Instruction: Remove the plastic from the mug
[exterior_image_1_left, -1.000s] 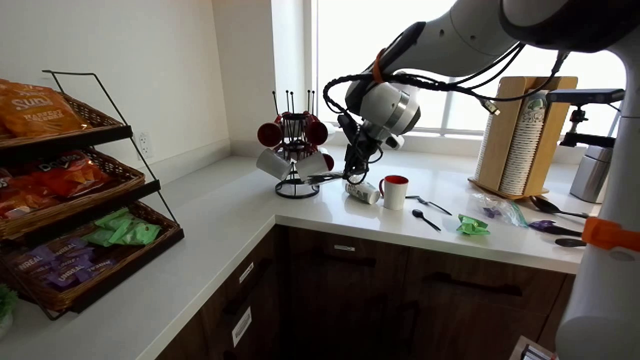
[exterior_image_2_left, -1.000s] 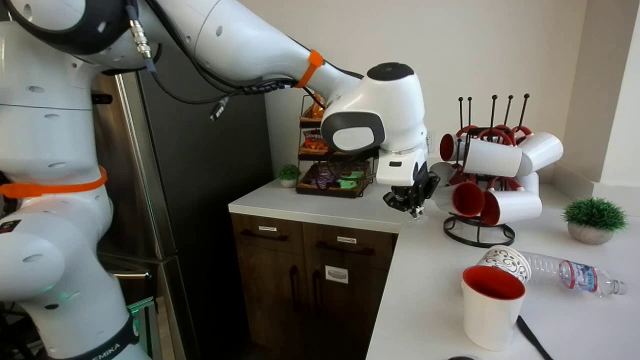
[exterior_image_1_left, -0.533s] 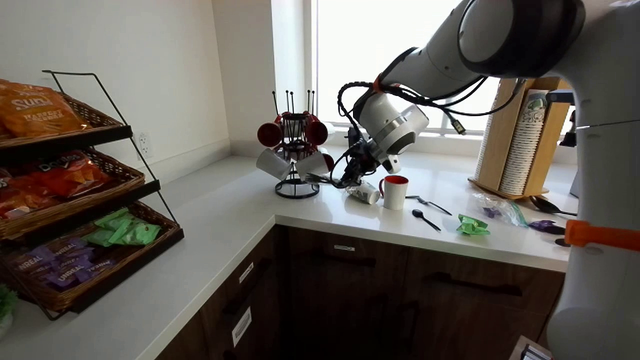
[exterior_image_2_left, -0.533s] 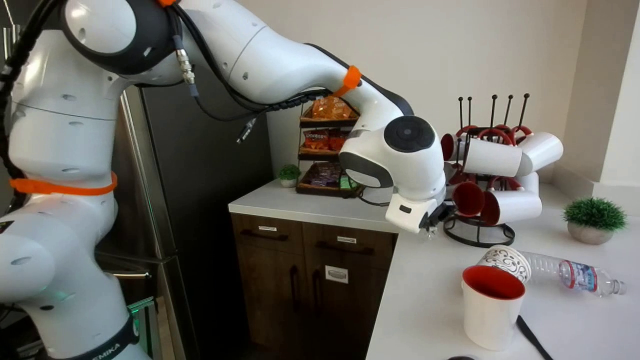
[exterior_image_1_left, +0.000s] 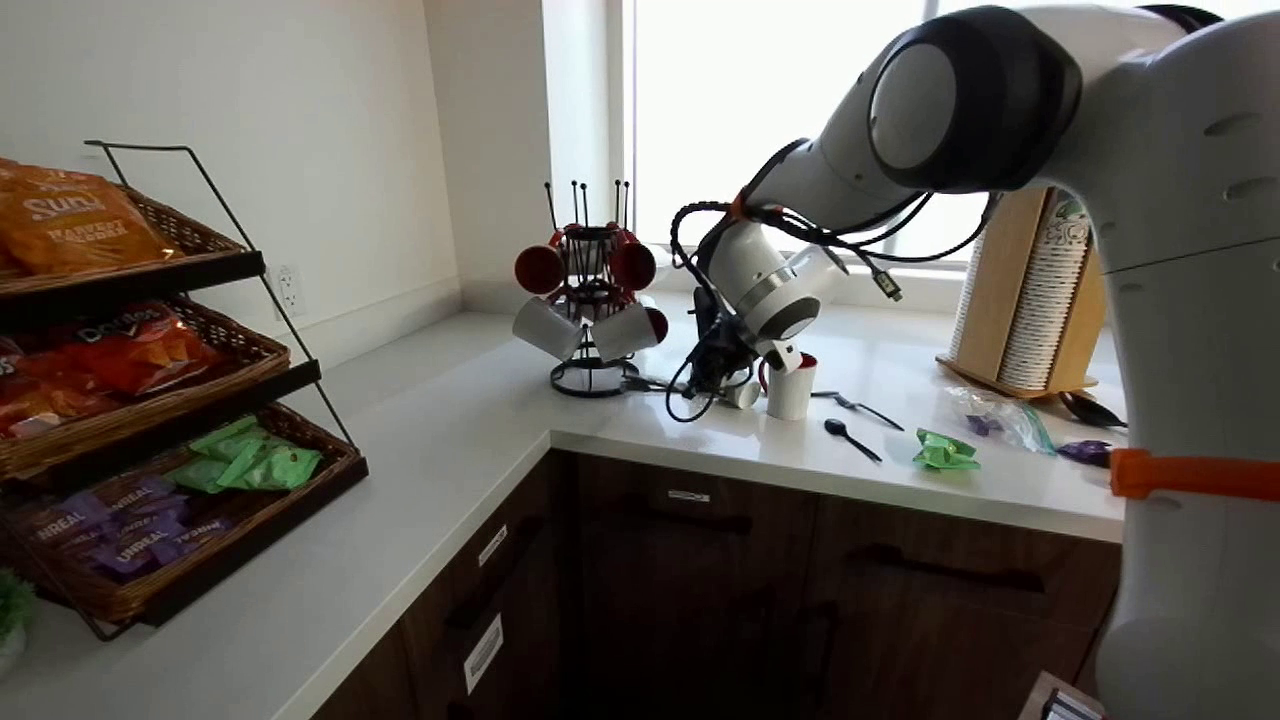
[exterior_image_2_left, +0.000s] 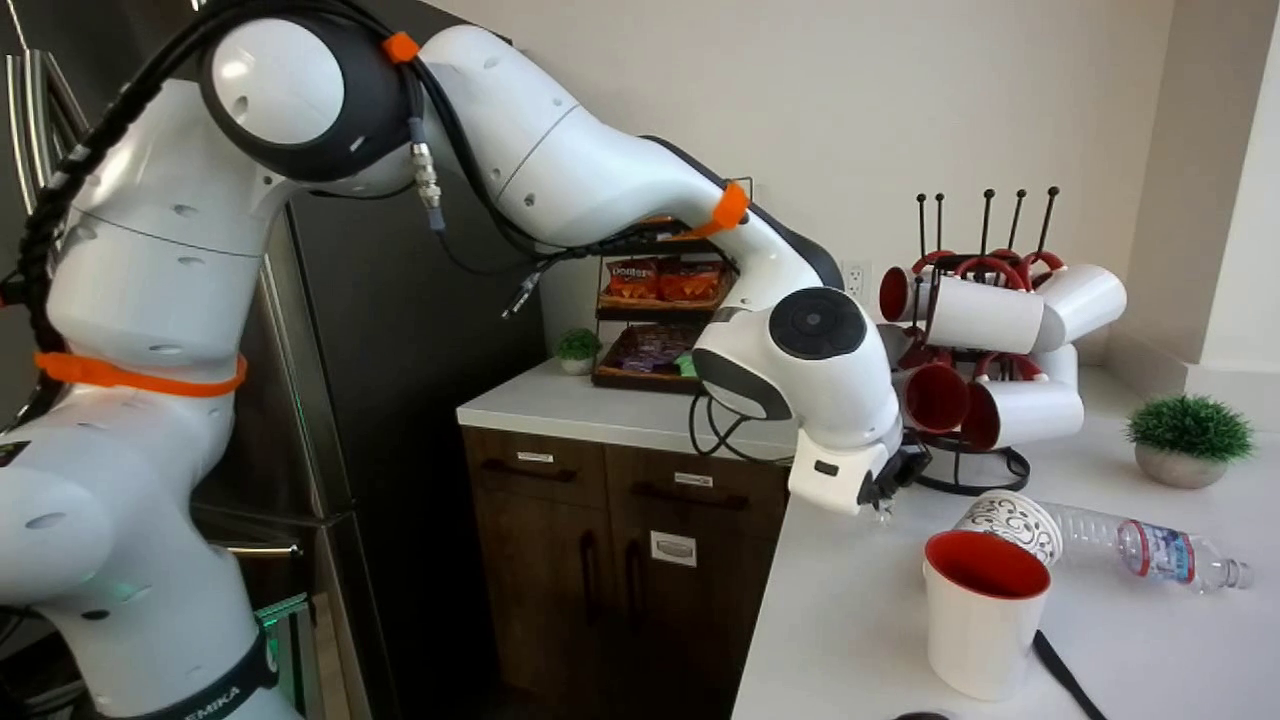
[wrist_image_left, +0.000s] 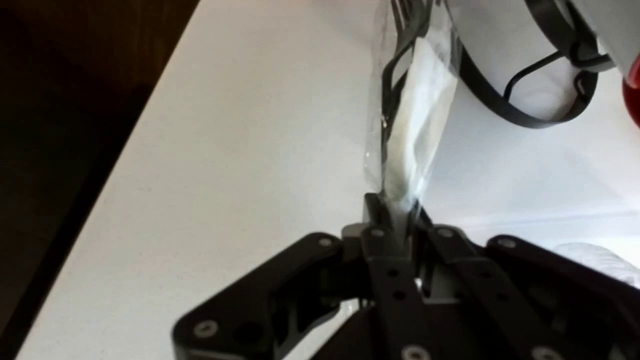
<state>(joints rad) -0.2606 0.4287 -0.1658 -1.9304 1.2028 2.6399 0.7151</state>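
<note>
Gripper (wrist_image_left: 398, 211) pinching clear plastic packet (wrist_image_left: 419, 117) near one end; most of packet juts ahead of gripper.

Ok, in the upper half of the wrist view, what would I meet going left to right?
Dark brown area, a stretch of white countertop, clear plastic cutlery packet, mug rack's black base, then red part of a mug at the right edge.

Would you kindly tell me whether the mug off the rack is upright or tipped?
Upright: in both exterior views, the mug stands on the counter, red mouth up.
</note>
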